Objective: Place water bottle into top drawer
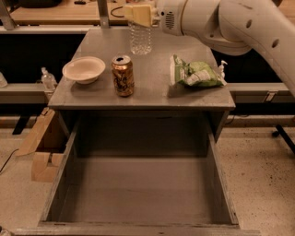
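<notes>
The water bottle, clear and ribbed, is held upright in the air above the grey table; its cap is out of the picture. My gripper reaches in from the upper right and is shut on the bottle's middle, its yellowish fingers covering that part. The bottle's base does not touch the table. The top drawer is pulled fully open below the table's front edge, with a bare grey bottom.
A white bowl, a gold can and a green snack bag sit on the table nearer the drawer. Small pump bottles stand at the left and right. An open cardboard box lies on the floor left.
</notes>
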Available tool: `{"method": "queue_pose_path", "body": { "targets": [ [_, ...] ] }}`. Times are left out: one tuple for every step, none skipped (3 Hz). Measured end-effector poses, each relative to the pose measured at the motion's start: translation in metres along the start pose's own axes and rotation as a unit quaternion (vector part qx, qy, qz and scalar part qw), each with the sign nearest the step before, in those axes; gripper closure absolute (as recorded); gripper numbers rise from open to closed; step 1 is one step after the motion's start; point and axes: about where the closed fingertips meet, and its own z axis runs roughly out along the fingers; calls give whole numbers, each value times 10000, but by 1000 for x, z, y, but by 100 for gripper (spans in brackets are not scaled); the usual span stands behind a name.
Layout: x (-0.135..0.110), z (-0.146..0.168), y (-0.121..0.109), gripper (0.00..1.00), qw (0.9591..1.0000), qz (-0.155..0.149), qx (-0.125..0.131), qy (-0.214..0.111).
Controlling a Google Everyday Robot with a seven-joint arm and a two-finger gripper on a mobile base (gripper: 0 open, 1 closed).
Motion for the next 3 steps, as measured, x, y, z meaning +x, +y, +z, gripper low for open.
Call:
{"method": "queue_pose_path", "body": {
  "targets": [
    [-8,-37,25,100,9999,-124,-27,91],
    [0,-52,32,100,9995,-114,-270,76],
    [4,-53,35,100,9995,-105,-300,90]
  ]
}}
